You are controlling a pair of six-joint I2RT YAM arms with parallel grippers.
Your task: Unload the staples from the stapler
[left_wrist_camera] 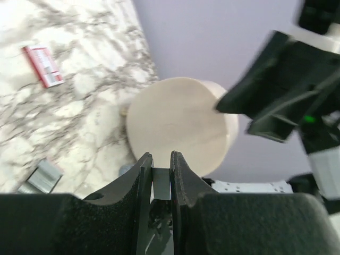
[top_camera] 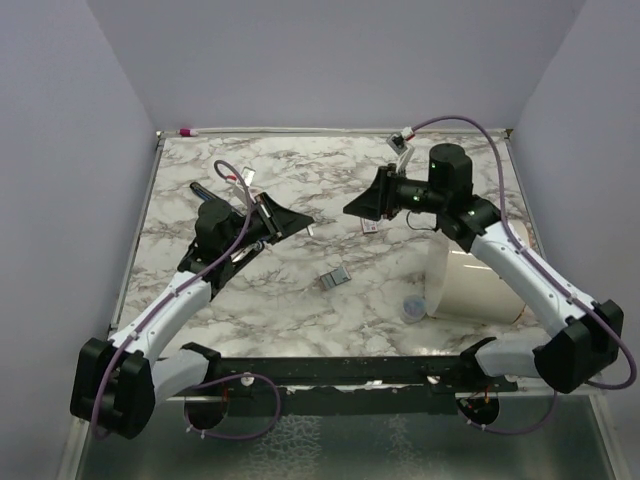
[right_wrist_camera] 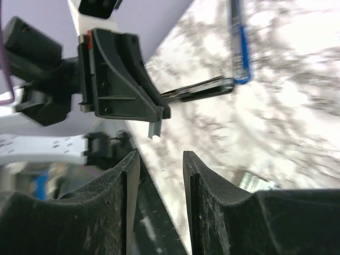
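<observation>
My left gripper (top_camera: 306,226) hangs above the middle of the table, shut on a short flat grey metal strip, the staples (left_wrist_camera: 161,183). In the right wrist view the strip (right_wrist_camera: 154,129) pokes down from the left gripper's fingertips (right_wrist_camera: 159,112). My right gripper (top_camera: 350,208) faces it from the right, a short gap away. It stands open with nothing between its fingers (right_wrist_camera: 127,175). A small dark-grey and silvery group of staple strips lies on the marble in front of both grippers, and shows in the left wrist view (left_wrist_camera: 42,177) and the right wrist view (right_wrist_camera: 255,183).
A beige cup (top_camera: 470,285) lies on its side at the right, beside the right arm. A white piece with pink-red marks (top_camera: 370,227) lies under the right gripper, another (top_camera: 240,178) at the back left. The open blue-black stapler (right_wrist_camera: 239,48) lies at the left. Grey walls enclose the table.
</observation>
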